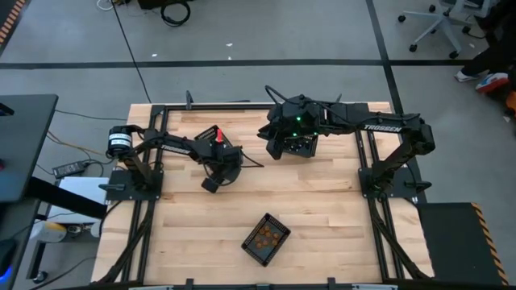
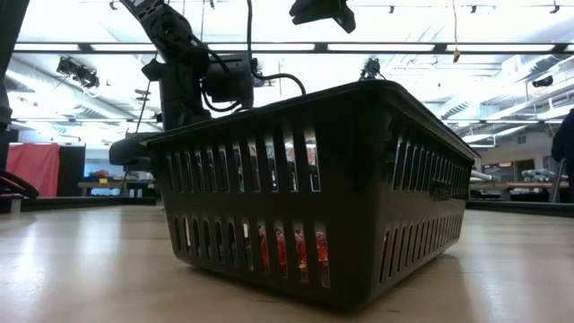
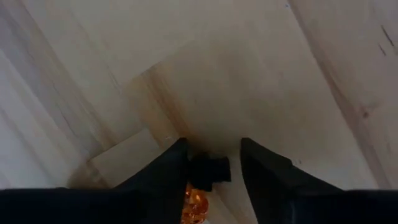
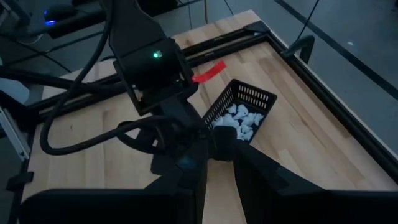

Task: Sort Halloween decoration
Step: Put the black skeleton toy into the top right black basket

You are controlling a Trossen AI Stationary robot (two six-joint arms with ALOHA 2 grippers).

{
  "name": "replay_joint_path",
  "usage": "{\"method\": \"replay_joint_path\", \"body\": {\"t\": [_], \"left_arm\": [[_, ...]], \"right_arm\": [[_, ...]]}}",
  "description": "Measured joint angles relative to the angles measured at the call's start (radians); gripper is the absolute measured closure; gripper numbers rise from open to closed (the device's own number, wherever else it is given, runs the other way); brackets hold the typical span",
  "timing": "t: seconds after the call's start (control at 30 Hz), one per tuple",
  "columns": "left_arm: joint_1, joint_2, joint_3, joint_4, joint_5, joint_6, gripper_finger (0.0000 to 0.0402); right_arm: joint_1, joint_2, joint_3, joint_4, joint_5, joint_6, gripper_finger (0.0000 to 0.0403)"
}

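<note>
**Basket (image 2: 359, 179) nearest low lens; my left gripper (image 3: 212, 146) apart at a black trinket (image 3: 208, 171)**

Low view: the mesh basket fills the foreground on the table (image 2: 81, 269). Orange trinkets (image 2: 278, 251) show through its lower slots.

High view: this same basket sits at the near-middle of the table. My left gripper hangs over bare wood, left of centre. My right gripper (image 1: 278, 149) is over a second basket (image 1: 300, 145) at the far edge.

Left wrist view: my fingers (image 3: 168, 177) stand apart. The black trinket lies between them, with an orange piece (image 3: 194, 205) beside it.

Right wrist view: a third basket (image 4: 261, 96) holds white trinkets (image 4: 239, 121). The right claw is part open.
</note>
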Motion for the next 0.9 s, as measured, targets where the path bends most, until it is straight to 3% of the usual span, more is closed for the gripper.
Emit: {"method": "replay_joint_path", "body": {"t": [0.23, 0.47, 0.9], "left_arm": [[0.026, 0.001, 0.0, 0.02, -0.016, 0.045, 0.0304], [0.028, 0.003, -0.002, 0.032, -0.023, 0.002, 0.0392], [0.031, 0.006, 0.058, 0.05, -0.033, -0.134, 0.0397]], "right_arm": [[0.0, 0.0, 0.0, -0.001, -0.002, 0.003, 0.032], [0.0, 0.0, 0.0, -0.005, -0.009, 0.009, 0.032], [0.001, 0.0, 0.0, -0.006, -0.009, 0.008, 0.032]]}}
